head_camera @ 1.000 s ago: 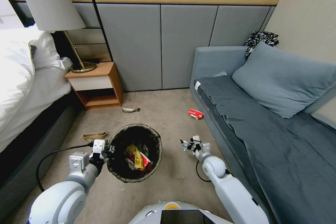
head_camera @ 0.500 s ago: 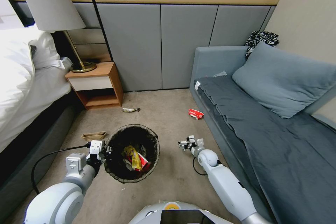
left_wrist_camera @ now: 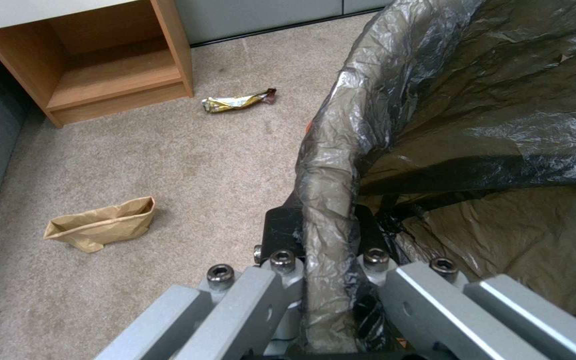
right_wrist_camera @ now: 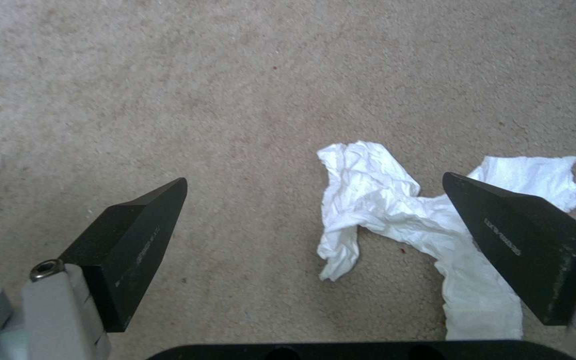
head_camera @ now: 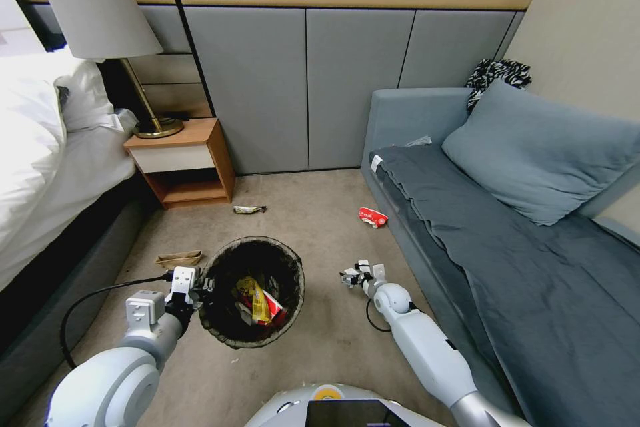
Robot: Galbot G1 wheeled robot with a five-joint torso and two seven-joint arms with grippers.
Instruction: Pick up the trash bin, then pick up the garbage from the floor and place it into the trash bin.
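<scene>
The left gripper [head_camera: 200, 285] is clamped on the bag-lined rim of the trash bin [head_camera: 293, 293], which holds yellow and red wrappers. To the bin's right, the right gripper [head_camera: 351, 275] hangs low over the floor [head_camera: 320, 213] with its fingers [right_wrist_camera: 135, 240] spread wide above a crumpled white paper [right_wrist_camera: 381, 200]. Farther off lie a brown paper bag [head_camera: 179, 258], a gold wrapper [head_camera: 249, 209] near the nightstand [head_camera: 183, 163], and a red-and-white packet [head_camera: 373, 217] beside the sofa [head_camera: 507, 247].

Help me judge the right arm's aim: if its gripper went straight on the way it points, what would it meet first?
Probably the crumpled white paper on the floor; the open right gripper points down at it, off-centre.
</scene>
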